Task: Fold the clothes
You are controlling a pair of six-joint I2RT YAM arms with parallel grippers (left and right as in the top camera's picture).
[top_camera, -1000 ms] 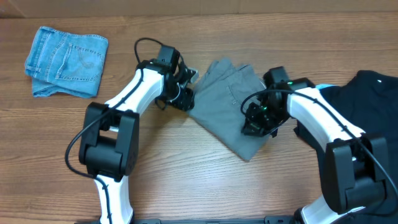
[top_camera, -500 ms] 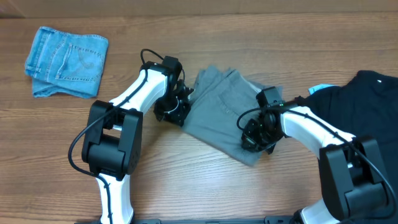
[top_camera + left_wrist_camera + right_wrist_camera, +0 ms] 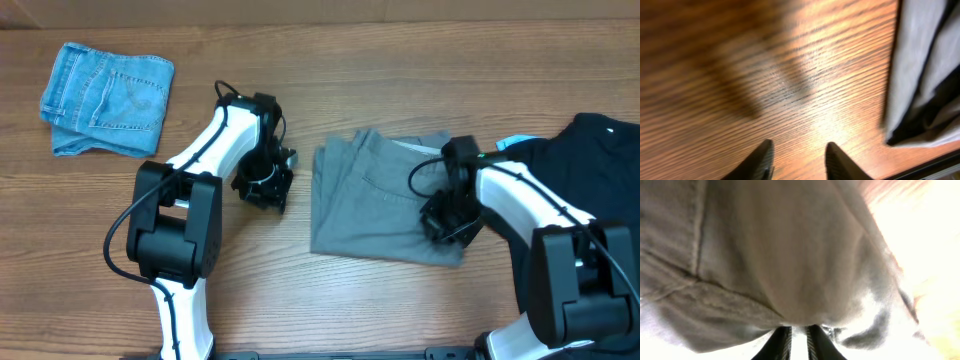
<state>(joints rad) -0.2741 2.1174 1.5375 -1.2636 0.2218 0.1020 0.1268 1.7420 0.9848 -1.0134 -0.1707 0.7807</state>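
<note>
The grey-olive shorts lie folded flat in the middle of the table. My left gripper is open and empty, over bare wood a little left of the shorts. In the left wrist view its fingers are spread, and the shorts' edge shows at the right. My right gripper is at the shorts' right edge. In the right wrist view its fingers are nearly together, pinching the shorts' fabric, which fills the view.
A folded light-blue denim garment lies at the far left. A black garment lies at the right edge, just behind my right arm. The wood table shows in front.
The shorts have turned and slid right, and now lie squarer to the table. My left gripper has come off their left edge and moved left. My right gripper has moved right with the fabric.
</note>
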